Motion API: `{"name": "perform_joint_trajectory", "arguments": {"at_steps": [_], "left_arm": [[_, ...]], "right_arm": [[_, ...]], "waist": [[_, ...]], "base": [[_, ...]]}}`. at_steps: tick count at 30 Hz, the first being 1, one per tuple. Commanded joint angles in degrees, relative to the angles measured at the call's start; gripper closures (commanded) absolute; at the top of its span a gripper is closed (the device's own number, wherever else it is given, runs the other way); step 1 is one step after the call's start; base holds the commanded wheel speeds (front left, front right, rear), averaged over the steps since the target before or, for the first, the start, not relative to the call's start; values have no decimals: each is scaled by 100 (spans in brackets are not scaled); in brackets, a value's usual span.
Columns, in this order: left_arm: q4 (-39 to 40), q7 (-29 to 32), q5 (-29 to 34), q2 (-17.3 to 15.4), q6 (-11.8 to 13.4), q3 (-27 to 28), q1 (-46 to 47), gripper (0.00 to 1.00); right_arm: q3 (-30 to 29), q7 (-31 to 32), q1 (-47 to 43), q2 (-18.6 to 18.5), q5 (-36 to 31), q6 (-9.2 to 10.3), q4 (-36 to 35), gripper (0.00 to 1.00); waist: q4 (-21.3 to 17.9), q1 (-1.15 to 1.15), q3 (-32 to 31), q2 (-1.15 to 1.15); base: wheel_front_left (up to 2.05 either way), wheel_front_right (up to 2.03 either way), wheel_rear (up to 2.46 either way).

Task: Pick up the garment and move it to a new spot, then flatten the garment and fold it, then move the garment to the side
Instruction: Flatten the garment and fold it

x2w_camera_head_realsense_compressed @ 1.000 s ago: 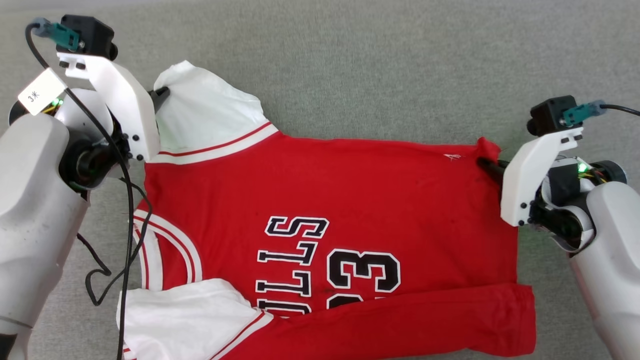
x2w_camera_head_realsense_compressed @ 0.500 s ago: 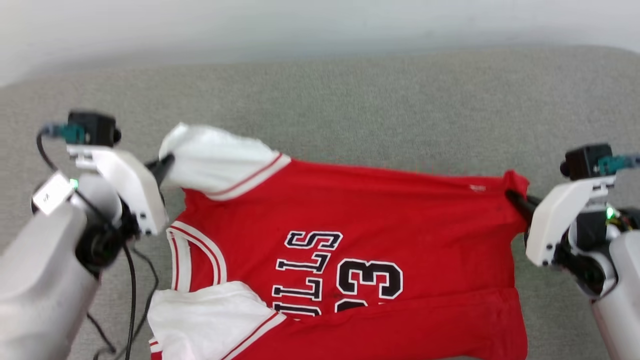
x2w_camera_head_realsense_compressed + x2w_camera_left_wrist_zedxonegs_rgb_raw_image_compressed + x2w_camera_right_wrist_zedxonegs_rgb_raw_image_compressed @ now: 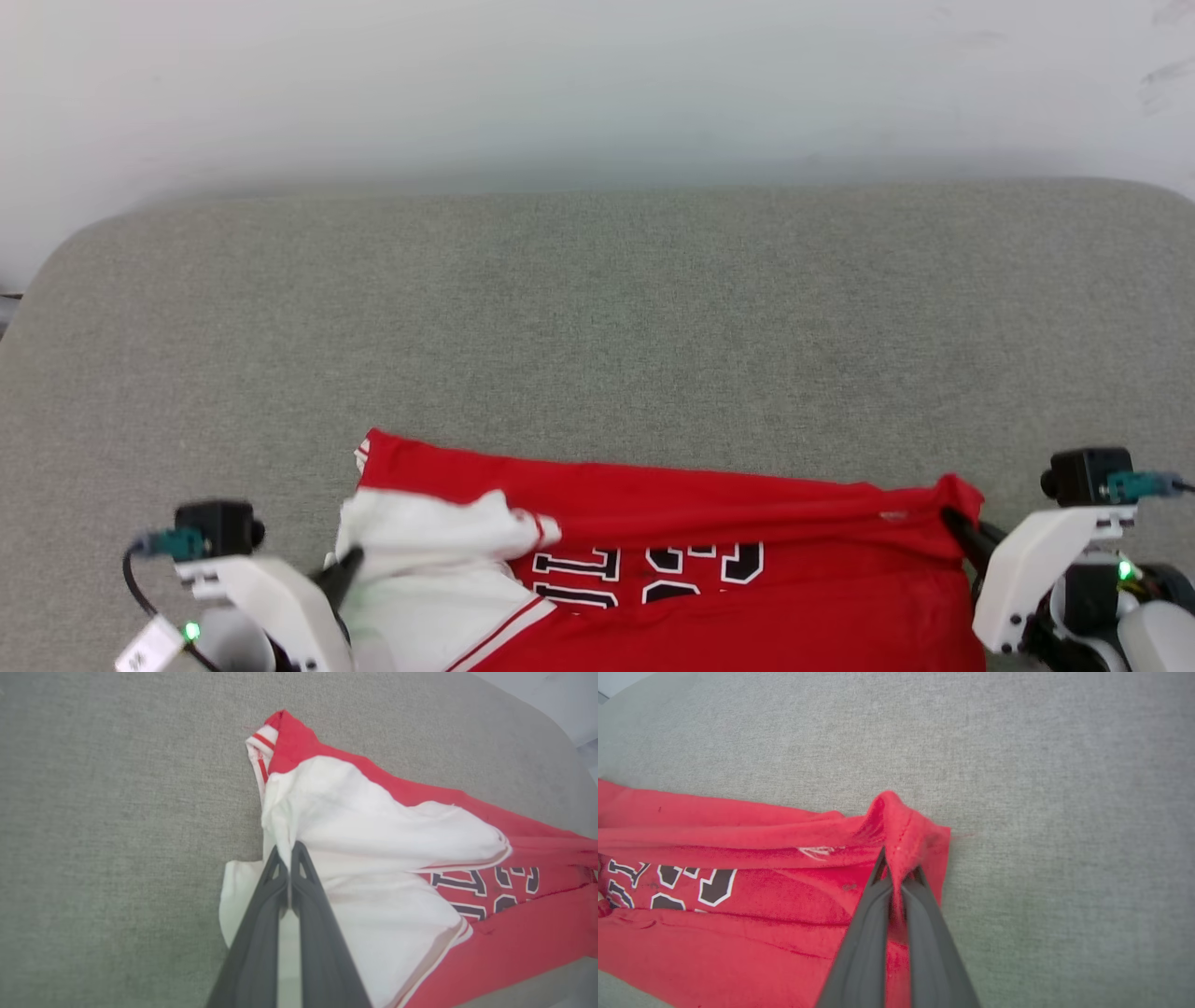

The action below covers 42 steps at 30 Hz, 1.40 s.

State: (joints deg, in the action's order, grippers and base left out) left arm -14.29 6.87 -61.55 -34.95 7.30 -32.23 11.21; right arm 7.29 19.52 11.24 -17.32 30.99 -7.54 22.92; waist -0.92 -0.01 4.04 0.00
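Red thin cloth with white sleeves, the garment [image 3: 747, 607] sits at the near edge of the head view. The frame cuts off its lower part, so how far it reaches toward the robot cannot be told. Its far half is doubled over toward the near side, and that fold covers most of the black, white-outlined lettering [image 3: 653, 565]. Only slices of block letters and digits show, too few to read as a word or a number. The left pincer [image 3: 347, 563] has its two dark fingers pressed together on a white sleeve [image 3: 373, 826]. In the left wrist view the cloth bunches right at the tips and spreads away to that pincer's right, with striped trim [image 3: 261, 742] just beyond the tips. The right pincer [image 3: 957, 527] is also closed, pinching a red corner [image 3: 901, 821] that rises in a small peak just past its fingertips. In the right wrist view the rest of the garment stretches off to that pincer's left. A small white mark [image 3: 817, 851] near that corner is too small to make out. Between the two pincers the folded edge runs as one long ridge. The garment rests on a grey woven counter [image 3: 597, 308], which extends beyond both pincers to a pale wall [image 3: 597, 84]. A white tag [image 3: 149, 653] by the left arm is cut off at the frame edge and its writing is illegible.
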Motion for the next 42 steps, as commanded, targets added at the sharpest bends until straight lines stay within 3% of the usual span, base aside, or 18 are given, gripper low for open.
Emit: {"name": "perform_joint_trajectory", "arguments": {"at_steps": [1, 9, 11, 12, 13, 14, 15, 16, 17, 25, 32, 42], "left_arm": [[65, -45, -55, 27, 67, 12, -205, 100], [125, -165, -223, 217, 134, -124, -884, 100], [42, -187, -255, 262, 88, -146, -922, 100], [-4, -236, -235, 281, 82, -137, -904, 100], [-52, -243, -247, 314, 38, -141, -890, 100], [-101, -219, -275, 344, 9, -160, -886, 88], [-138, -259, -257, 366, -11, -151, -863, 59], [-159, -297, -235, 380, -24, -149, -836, 6], [-160, -329, -218, 398, -18, -149, -817, 0], [112, -918, 115, 372, 177, -51, -857, 0], [735, -1692, 555, 349, 619, 155, -939, 0], [1485, -2188, 1446, 483, 1201, 609, -997, 0]], "right_arm": [[-77, -61, -165, 38, -34, 11, 19, 100], [-261, -453, -714, 294, -82, 10, 99, 98], [-254, -558, -797, 377, -67, 10, 114, 62], [-265, -615, -841, 421, -35, 10, 122, 9], [-273, -664, -878, 446, -28, 10, 119, 0], [-292, -733, -925, 465, -15, 10, 100, 0], [-320, -802, -968, 489, -3, 10, 70, 0], [-348, -869, -1013, 500, -27, 10, 34, 0], [-373, -930, -1079, 511, -42, 9, -18, 0], [-678, -881, -1673, 458, -165, 9, -906, 0], [-1340, 8, -2058, 346, -249, 8, -1893, 0], [-1757, 1388, -1850, 173, -304, 8, -2288, 0]], "waist": [[-1, 1, -49, 0], [-15, 1, -108, 0], [-30, 1, -110, 0], [-37, 1, -112, 0], [-44, 1, -121, 0], [-47, 1, -130, 0], [-51, 1, -141, 0], [-55, 1, -155, 0], [-55, 1, -175, 0], [-86, 1, -419, 0], [-28, 1, -492, 0], [214, 1, -360, 0]], "base": [[0, 0, 0], [0, 0, 0], [0, 0, 0], [0, 0, 0], [0, 0, 0], [0, 0, 0], [0, 0, 0], [0, 0, 0], [0, 0, 0], [0, 0, 0], [0, 0, 0], [0, 0, 0]]}}
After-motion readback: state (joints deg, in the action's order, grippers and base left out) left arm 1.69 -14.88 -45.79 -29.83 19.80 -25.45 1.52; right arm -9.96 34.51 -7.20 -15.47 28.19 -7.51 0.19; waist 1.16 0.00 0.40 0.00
